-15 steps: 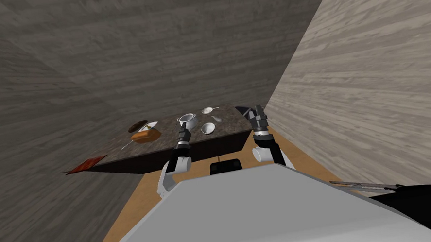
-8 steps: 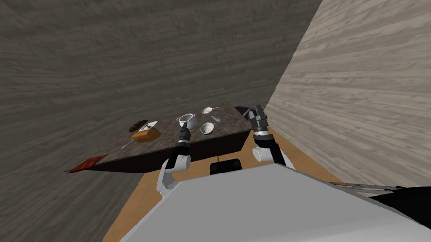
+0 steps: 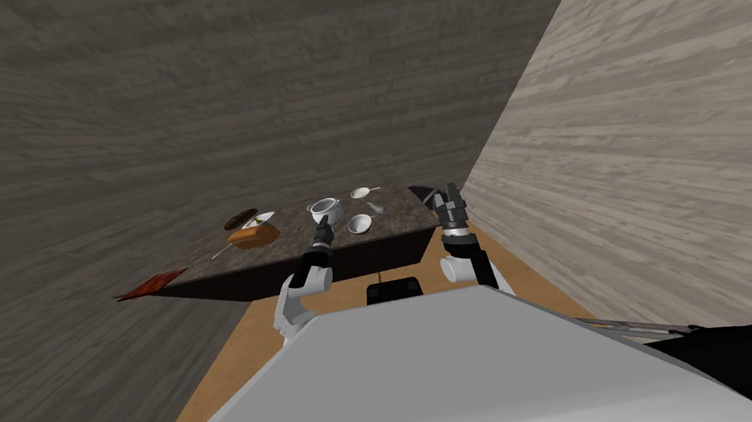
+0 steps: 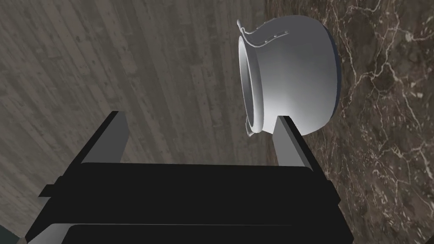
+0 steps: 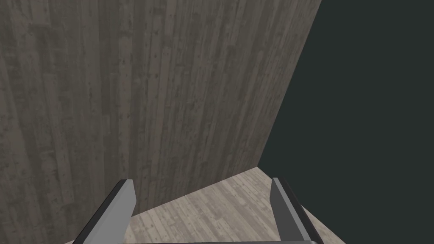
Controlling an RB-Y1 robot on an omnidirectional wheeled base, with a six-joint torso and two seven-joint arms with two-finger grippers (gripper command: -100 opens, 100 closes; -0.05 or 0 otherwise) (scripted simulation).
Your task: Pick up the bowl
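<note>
The pot, deep, white and round-bellied with small handles at its rim, stands upright on the dark marbled table. Over the last second my left gripper has come forward and now sits just short of the pot's near side, blades spread wide and holding nothing. One blade tip overlaps the pot's belly below the rim, though I cannot tell whether it touches. I judge the reach not yet done, with closing on the bowl's rim still ahead. The bowl, a shallower white dish, lies just beside the pot, toward my right arm. My right gripper, well apart from the pot, hangs spread and idle
</note>
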